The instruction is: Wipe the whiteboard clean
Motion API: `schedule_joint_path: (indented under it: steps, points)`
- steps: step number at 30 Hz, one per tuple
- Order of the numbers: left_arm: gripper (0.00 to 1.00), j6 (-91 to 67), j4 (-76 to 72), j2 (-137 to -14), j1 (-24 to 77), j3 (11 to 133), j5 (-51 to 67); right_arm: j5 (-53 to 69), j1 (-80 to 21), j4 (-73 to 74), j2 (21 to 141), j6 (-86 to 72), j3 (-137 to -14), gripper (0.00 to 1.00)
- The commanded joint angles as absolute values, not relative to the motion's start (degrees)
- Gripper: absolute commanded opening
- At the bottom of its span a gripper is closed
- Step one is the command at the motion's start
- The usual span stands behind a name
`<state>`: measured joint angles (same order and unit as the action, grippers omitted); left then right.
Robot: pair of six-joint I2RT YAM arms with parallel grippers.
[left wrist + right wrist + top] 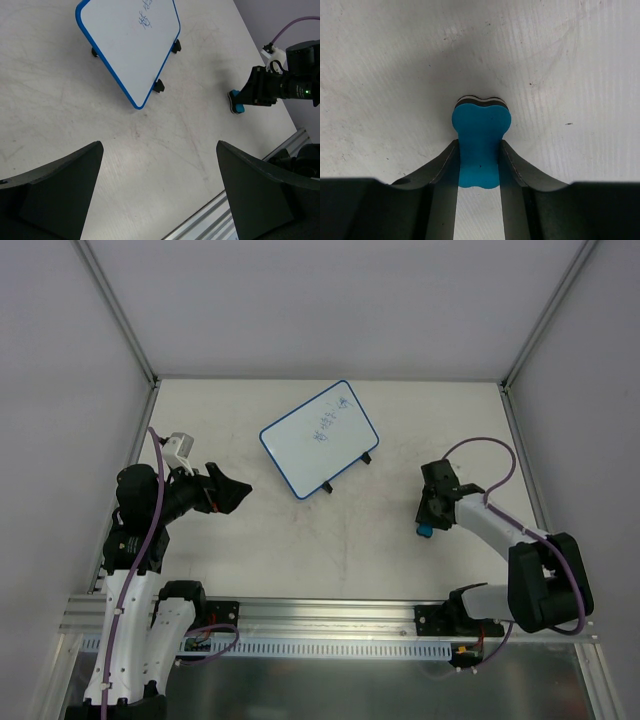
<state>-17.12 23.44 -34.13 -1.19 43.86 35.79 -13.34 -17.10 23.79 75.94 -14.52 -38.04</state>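
Between the fingers [440, 170] of the right gripper [479, 155], the blue eraser [481, 132] sits pinched at its narrow waist, its layered end against the table [450, 420]. To do this pickup well, I judge the grip should be centred and square on that waist, then lifted straight up so the block cannot twist. The jaws are nearly together, clamped on the eraser's two sides. The whiteboard [318, 438] lies well apart, ahead and left of this gripper, blue writing near its far end. Farther to its left, the left gripper [159, 150] stands spread wide, holding nothing.
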Motion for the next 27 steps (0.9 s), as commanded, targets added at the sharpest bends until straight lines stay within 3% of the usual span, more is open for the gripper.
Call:
schedule_joint_path:
  steps: [1,5,7,15,27]
  points:
    - [0.99,-17.22,23.82,-34.19,-1.32,44.03,36.48,-15.03,-16.79,23.29,73.40,-14.07,-39.81,0.13]
    - [0.99,-22.22,21.63,-35.07,-1.32,43.25,34.72,-14.24,-16.87,23.29,70.41,-12.57,-40.60,0.09]
    - [0.99,-26.08,18.04,-35.24,-1.32,39.83,35.41,-12.84,-16.96,23.20,69.18,-11.26,-41.22,0.01]
    - [0.98,-45.26,-25.52,-34.71,-1.32,17.60,35.60,-6.87,-17.14,20.22,65.13,-2.56,-44.12,0.00]
    - [0.99,-42.45,-63.17,-59.30,-0.62,13.53,37.61,6.23,-17.31,13.45,64.33,1.67,-50.18,0.00]
